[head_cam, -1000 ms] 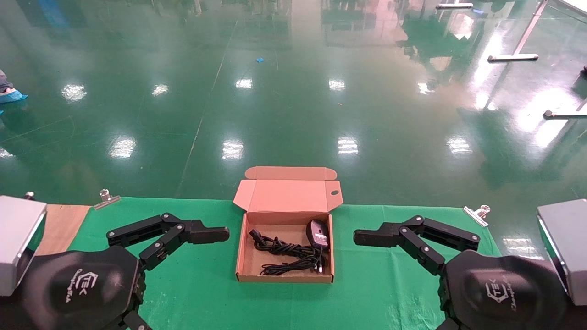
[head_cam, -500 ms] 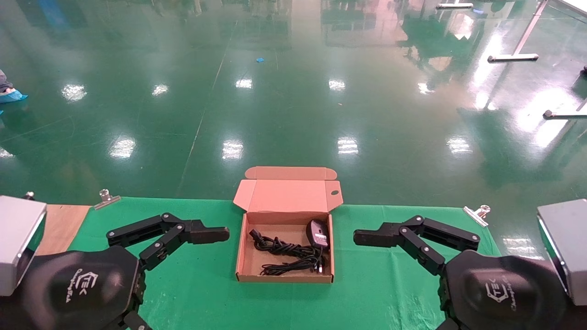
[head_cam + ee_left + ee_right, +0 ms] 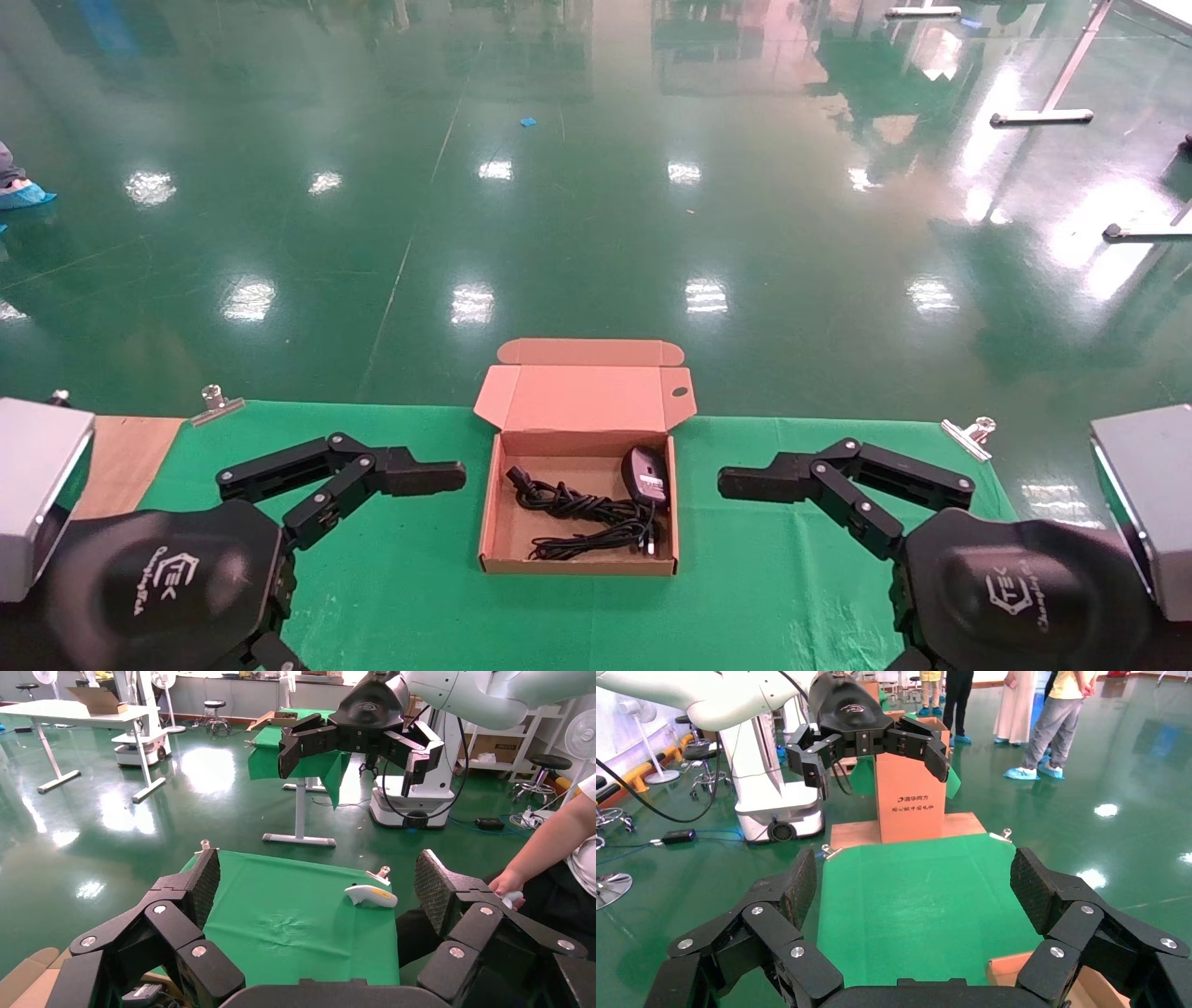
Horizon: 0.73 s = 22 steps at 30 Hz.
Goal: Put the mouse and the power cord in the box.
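Hovering above the bench's left side, the left gripper [image 3: 447,476] has its fingers wide apart and holds nothing. The box [image 3: 497,536] lies open in the middle, near the back edge. Inside it, the power cord [image 3: 573,508] lies on the left, and the mouse [image 3: 645,473] rests in the back right corner. On the right side, the right gripper [image 3: 736,483] also has its fingers spread wide, holding nothing.

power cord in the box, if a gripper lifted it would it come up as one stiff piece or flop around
Probably floppy: the power cord lies in loose, uneven loops in the box, so strands would likely sag. Its chunky plug may dangle. It lies against the mouse, so lifting might drag that too.
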Motion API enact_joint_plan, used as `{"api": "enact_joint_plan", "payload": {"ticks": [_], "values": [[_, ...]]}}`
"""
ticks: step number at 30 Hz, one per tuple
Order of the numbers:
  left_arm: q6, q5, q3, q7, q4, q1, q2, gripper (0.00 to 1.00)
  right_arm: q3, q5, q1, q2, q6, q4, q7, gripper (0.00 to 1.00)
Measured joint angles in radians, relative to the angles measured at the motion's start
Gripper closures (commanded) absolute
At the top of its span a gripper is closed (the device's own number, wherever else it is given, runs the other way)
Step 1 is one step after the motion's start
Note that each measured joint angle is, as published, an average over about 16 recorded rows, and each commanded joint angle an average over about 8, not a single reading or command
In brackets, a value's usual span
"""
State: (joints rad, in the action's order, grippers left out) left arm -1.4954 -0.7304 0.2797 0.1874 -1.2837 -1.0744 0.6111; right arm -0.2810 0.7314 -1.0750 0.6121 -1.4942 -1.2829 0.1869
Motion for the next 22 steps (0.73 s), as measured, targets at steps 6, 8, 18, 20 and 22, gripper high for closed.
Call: {"api": "enact_joint_plan", "payload": {"ticks": [6, 8, 18, 20, 22], "values": [[0.000, 0.000, 0.000, 0.000, 0.000, 0.000, 0.000, 0.00, 0.000, 0.000, 0.000, 0.000, 0.000, 0.000, 0.000, 0.00], [0.000, 0.000, 0.000, 0.000, 0.000, 0.000, 0.000, 0.00, 0.000, 0.000, 0.000, 0.000, 0.000, 0.000, 0.000, 0.00], [0.000, 0.000, 0.000, 0.000, 0.000, 0.000, 0.000, 0.00, 0.000, 0.000, 0.000, 0.000, 0.000, 0.000, 0.000, 0.00], [0.000, 0.000, 0.000, 0.000, 0.000, 0.000, 0.000, 0.00, 0.000, 0.000, 0.000, 0.000, 0.000, 0.000, 0.000, 0.00], [0.000, 0.000, 0.000, 0.000, 0.000, 0.000, 0.000, 0.00, 0.000, 0.000, 0.000, 0.000, 0.000, 0.000, 0.000, 0.00]]}}
